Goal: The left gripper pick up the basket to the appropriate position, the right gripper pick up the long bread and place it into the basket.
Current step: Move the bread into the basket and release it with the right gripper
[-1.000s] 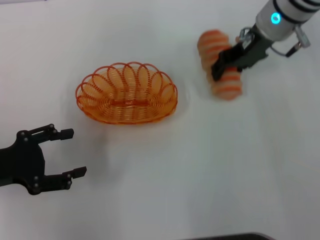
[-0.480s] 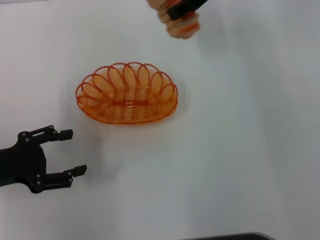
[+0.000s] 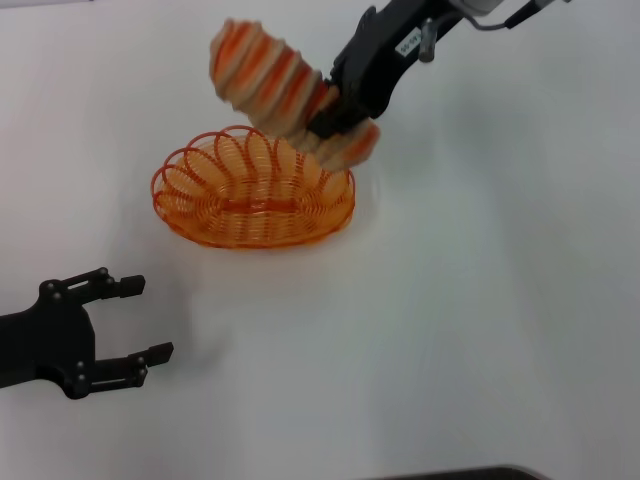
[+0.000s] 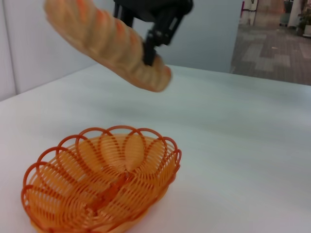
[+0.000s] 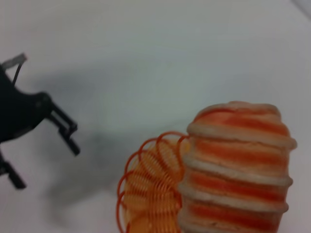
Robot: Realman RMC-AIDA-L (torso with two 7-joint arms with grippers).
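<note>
The orange wire basket [image 3: 253, 190] stands empty on the white table, left of centre; it also shows in the left wrist view [image 4: 99, 184] and the right wrist view [image 5: 148, 191]. My right gripper [image 3: 335, 115] is shut on the long bread [image 3: 285, 88], cream with orange stripes, and holds it tilted in the air above the basket's far right rim. The bread also shows in the left wrist view [image 4: 104, 41] and close up in the right wrist view [image 5: 235, 167]. My left gripper [image 3: 140, 320] is open and empty at the near left, apart from the basket.
The white table [image 3: 470, 300] spreads around the basket. A dark edge [image 3: 460, 473] lies at the table's near side. The left gripper also shows in the right wrist view [image 5: 29, 116].
My right gripper has carried the bread from the far right, up and across, to just above the basket's far right rim. The left gripper and basket have stayed put.
</note>
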